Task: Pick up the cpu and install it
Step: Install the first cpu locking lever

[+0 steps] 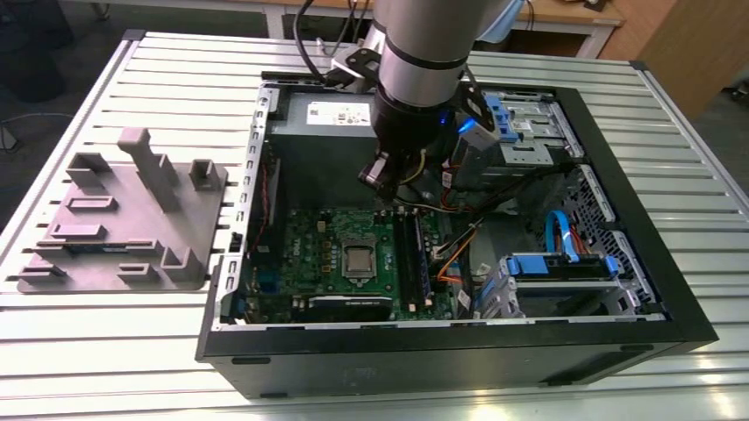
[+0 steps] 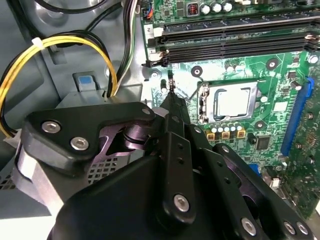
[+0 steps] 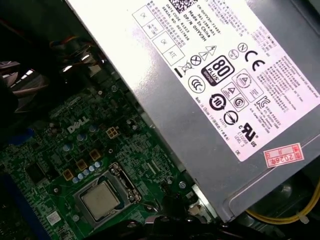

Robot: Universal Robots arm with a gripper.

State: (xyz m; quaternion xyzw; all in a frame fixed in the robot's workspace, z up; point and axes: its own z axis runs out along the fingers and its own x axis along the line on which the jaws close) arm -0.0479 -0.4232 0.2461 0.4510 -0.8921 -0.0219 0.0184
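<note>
The cpu looks already seated in its socket, the gripper near it, its fingers together, so any move calls for staying clear of the cpu

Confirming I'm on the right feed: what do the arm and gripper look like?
The arm is a silver-grey cylinder with black joint bands, a blue light near the wrist and black cables alongside. The gripper is matte black links with silver screw heads.
</note>
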